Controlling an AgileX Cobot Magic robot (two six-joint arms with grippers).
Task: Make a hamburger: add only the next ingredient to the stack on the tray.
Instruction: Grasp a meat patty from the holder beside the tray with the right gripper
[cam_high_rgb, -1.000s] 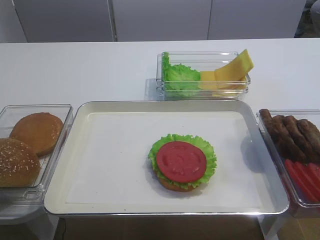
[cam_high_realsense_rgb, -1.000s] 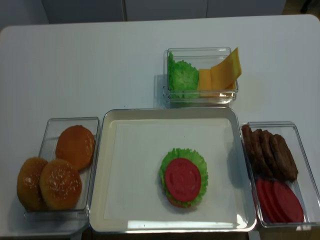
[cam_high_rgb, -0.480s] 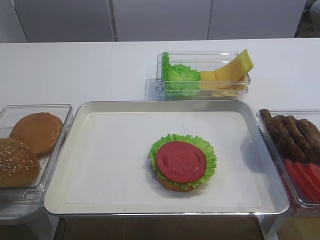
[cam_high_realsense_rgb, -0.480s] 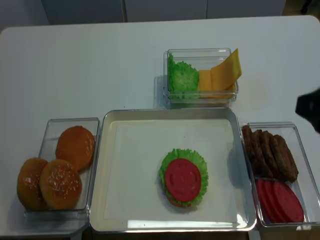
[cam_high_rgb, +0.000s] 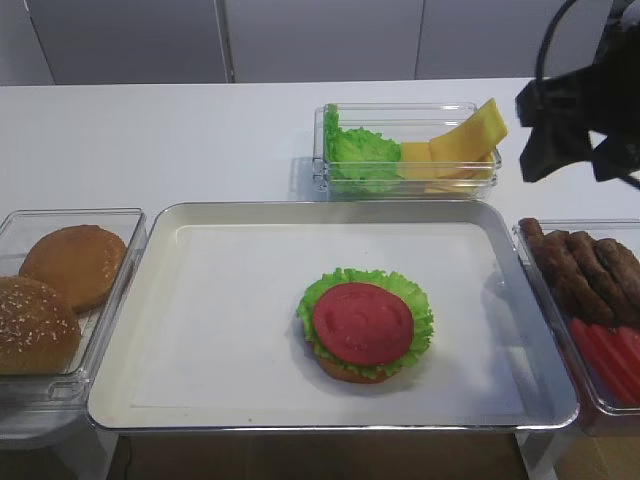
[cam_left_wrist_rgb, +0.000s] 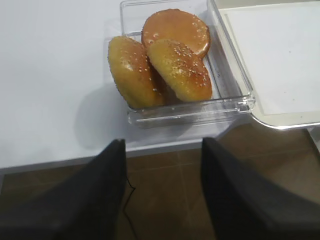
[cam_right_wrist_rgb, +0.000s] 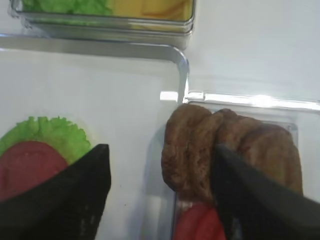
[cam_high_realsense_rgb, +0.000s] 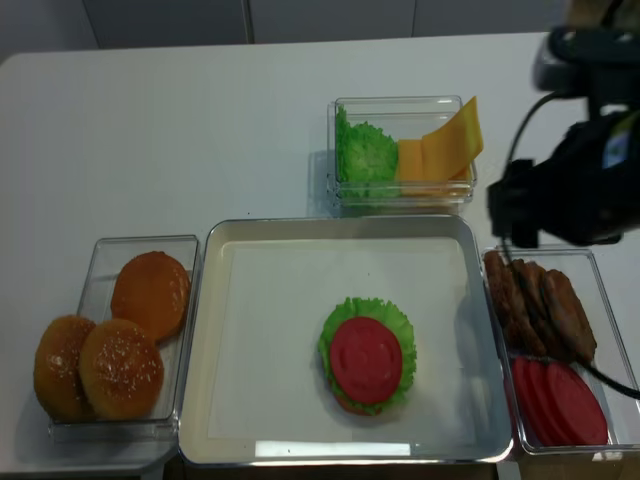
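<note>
Your right gripper, jaws wide & empty, is hovering over the dark brown rough meat patties in the clear box; stack w/ bun, lettuce, tomato is waiting on the silver tray. Patty pickup & placing left. Left jaws open, holding nothing.

I've got a white tabletop under even light, pale cabinet panels behind, brown floor below its edge.

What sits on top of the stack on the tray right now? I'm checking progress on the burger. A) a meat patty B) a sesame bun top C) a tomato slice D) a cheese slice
C: a red tomato slice tops the stack over the lettuce leaf; the meat patties lie in their clear box.
</note>
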